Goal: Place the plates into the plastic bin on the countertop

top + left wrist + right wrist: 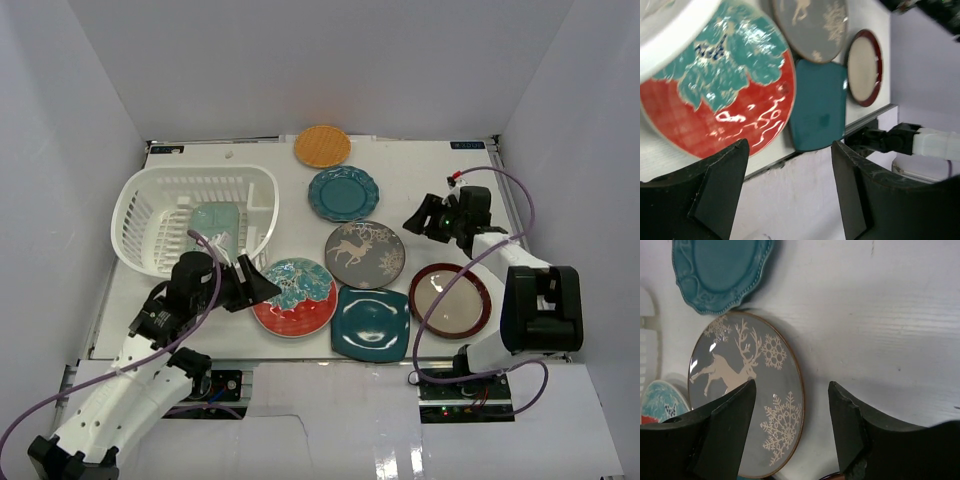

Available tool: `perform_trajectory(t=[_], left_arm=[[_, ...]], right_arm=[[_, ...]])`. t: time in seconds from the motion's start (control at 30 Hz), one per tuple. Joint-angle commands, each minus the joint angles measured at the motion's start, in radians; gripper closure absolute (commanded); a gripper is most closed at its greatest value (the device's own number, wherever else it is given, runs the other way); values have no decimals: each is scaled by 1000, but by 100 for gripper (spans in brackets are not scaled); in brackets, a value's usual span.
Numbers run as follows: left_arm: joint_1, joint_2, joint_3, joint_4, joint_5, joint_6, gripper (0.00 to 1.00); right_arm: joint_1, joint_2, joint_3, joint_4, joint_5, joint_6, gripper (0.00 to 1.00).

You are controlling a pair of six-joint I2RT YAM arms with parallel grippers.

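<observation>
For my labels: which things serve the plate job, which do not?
Job: white slotted plastic bin; pale aqua plate inside it; orange woven plate; teal scalloped plate; grey deer plate; red floral plate; dark teal square plate; maroon-rimmed plate.
Not: purple cables; white walls.

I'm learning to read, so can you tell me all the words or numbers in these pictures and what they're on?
Nothing here can be read.
Small dark label at the far left corner of the flat white countertop: too small to read.
Small dark label at the far right corner: too small to read.
Grey round deer-and-snowflake plate: pictures only, no writing.
</observation>
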Motion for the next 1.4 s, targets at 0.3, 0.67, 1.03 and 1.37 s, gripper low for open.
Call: perform_trajectory(t=[0.3,0.67,1.03,1.37], left_arm=[[-5,126,177,347,196,296,7],[-5,150,254,417,135,396,2],[-5,35,283,494,-104,385,2],[-4,-106,300,537,-325,422,2]], right_arm=[[-5,253,-75,226,-364,65,40],[-13,189,-158,369,-364,203,92],[4,-337,4,131,-286,243,92],[548,20,620,171,-70,240,92]])
